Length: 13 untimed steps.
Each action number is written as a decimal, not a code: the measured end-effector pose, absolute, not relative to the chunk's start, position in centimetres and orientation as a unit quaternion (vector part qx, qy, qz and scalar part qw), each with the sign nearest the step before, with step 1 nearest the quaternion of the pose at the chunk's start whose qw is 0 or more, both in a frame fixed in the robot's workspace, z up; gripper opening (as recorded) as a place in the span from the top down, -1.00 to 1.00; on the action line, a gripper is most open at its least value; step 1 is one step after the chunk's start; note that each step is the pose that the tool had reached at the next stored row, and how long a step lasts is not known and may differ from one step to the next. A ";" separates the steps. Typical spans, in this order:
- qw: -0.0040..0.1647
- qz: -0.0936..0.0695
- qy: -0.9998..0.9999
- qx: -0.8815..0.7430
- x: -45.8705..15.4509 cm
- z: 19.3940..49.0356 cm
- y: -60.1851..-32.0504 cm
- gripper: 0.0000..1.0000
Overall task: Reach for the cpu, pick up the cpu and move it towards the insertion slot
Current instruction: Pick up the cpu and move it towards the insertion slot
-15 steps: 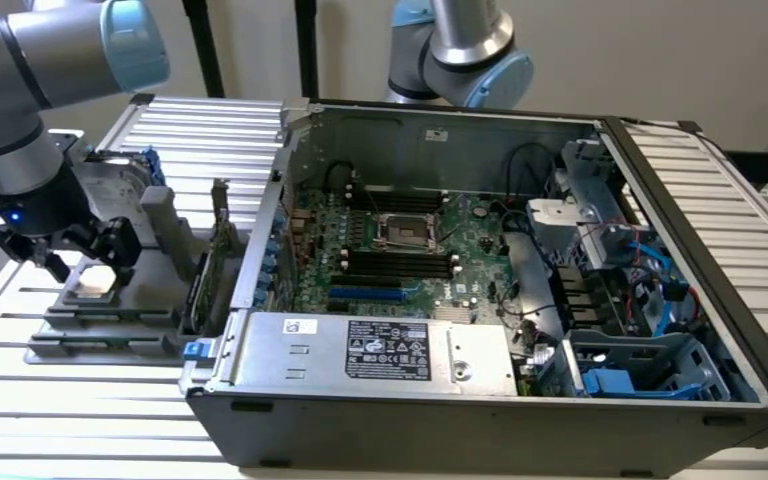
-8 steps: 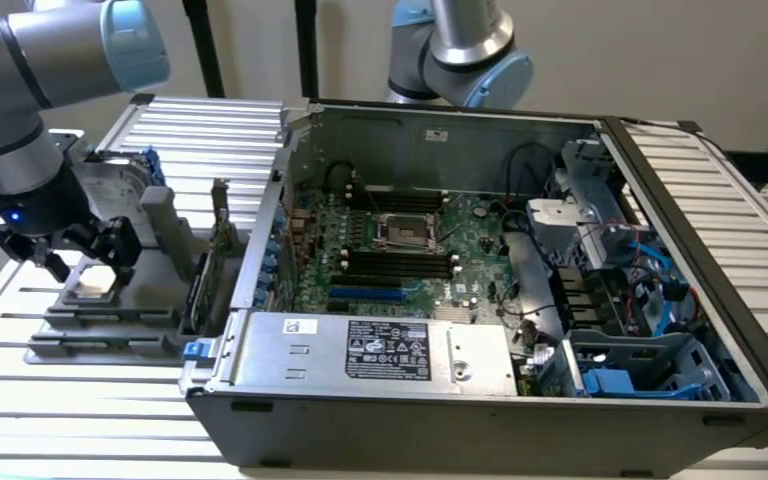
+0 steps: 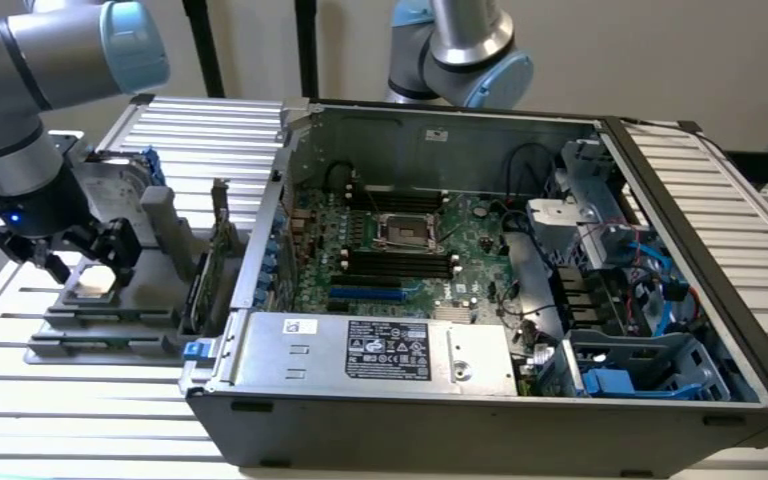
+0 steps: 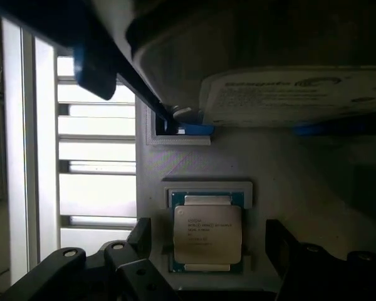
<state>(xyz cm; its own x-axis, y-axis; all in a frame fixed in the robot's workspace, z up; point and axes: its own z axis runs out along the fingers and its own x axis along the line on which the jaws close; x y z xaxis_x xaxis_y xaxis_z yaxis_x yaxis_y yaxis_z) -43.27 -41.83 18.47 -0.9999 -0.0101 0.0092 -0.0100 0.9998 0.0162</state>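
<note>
Open claw (image 3: 91,266) hangs over the cpu (image 4: 207,234).
The cpu lies flat in its grey holder (image 4: 194,169) at the exterior view's left, well apart from the insertion slot (image 3: 404,230). If the claw closes crooked, the cpu may slip out.

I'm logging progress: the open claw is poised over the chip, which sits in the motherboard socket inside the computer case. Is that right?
Not quite. The chip lies in a grey holder outside the computer case, on the exterior view's left, not in the socket. The open claw is indeed poised over it; the wrist view shows this best.
</note>
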 end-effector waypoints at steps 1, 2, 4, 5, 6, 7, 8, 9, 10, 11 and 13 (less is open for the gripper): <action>0.005 -0.008 -1.000 0.005 -43.3 18.5 -41.9 -0.65; 0.005 -0.008 -1.000 0.005 -43.3 18.5 -41.9 -0.65; 0.005 -0.008 -1.000 0.005 -43.3 18.5 -41.9 -0.61; 0.005 -0.008 -1.000 0.005 -43.3 18.5 -41.9 -0.48; 0.005 -0.008 -1.000 0.005 -43.3 18.4 -41.9 -0.48; 0.005 -0.008 -1.000 0.005 -43.3 18.4 -41.9 -0.36; 0.005 -0.008 -1.000 0.005 -43.3 18.4 -41.9 -0.36; 0.005 -0.008 -1.000 0.005 -43.3 18.5 -41.9 -0.23; 0.005 -0.008 -1.000 0.005 -43.3 18.5 -41.9 -0.11; 0.005 -0.008 -1.000 0.005 -43.3 18.5 -41.9 -0.11; 0.005 -0.008 -1.000 0.005 -43.3 18.5 -41.9 -0.11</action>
<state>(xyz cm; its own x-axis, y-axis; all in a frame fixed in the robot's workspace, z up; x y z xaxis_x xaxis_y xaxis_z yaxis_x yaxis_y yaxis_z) -43.27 -41.87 18.47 -0.9999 -0.0102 0.0092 -0.0100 0.9998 0.0162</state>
